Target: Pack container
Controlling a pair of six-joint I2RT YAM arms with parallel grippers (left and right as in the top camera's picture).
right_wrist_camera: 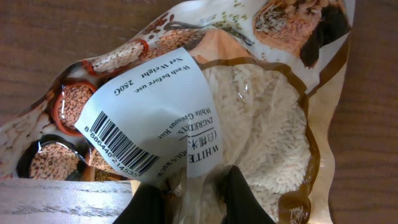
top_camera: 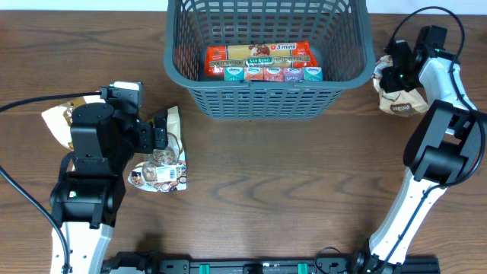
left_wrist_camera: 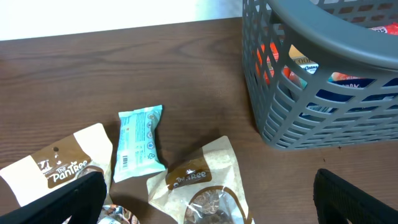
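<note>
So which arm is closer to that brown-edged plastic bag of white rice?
Right. The right fingers are at the brown-edged plastic rice bag; the left fingers hang across the table, beyond the dark grey plastic basket.

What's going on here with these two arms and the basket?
A robot is packing food packets into a grey basket, which already holds a row of packets. The right pincer is pinching a rice bag that lies on the table beside the basket. The left pincer hangs open over a few loose packets on the other side, holding nothing.
</note>
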